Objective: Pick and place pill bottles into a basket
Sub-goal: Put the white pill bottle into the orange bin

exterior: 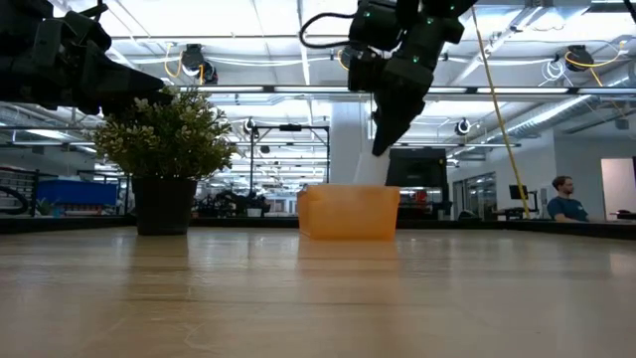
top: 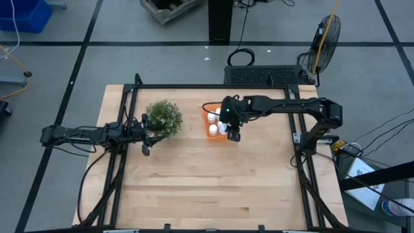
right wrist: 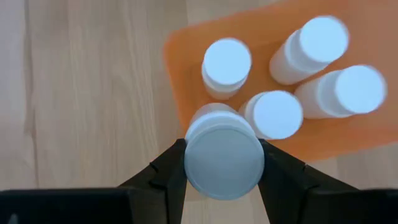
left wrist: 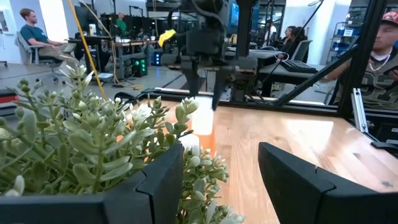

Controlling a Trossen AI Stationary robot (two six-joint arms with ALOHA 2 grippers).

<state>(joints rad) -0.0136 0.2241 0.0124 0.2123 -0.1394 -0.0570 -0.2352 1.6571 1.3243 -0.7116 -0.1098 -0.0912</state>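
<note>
Five white pill bottles are in play, and we see one of them (right wrist: 224, 154) clamped between the two dark fingers (right wrist: 165, 171) of the right gripper (right wrist: 224, 163). The fingers press on opposite sides of its body, just under the round white cap, and the bottle hangs upright, cap toward the wrist camera. From above, we find the right gripper (top: 233, 133) over the near edge of the basket (top: 211, 120), with the arm reaching in from the right side of the table. From table height, the gripper (exterior: 383, 139) hangs clearly above the orange basket (exterior: 348, 212), not touching it.

The other four bottles (right wrist: 226, 64) stand upright inside the basket (right wrist: 180, 93), close together, their caps facing up. The held bottle sits over the basket's edge, partly above the bare wood of the table (right wrist: 81, 87).

The basket is a small bright orange tray with low walls, resting on the table just right of a bushy green plant (top: 163, 117) in a dark pot (exterior: 164, 206). The two stand near each other but apart.

The left gripper (top: 145, 136) waits at the left side of the table, right beside the plant. Its fingers (left wrist: 305, 180) stand apart with nothing between them, and leaves (left wrist: 74, 130) fill much of its wrist view.
</note>
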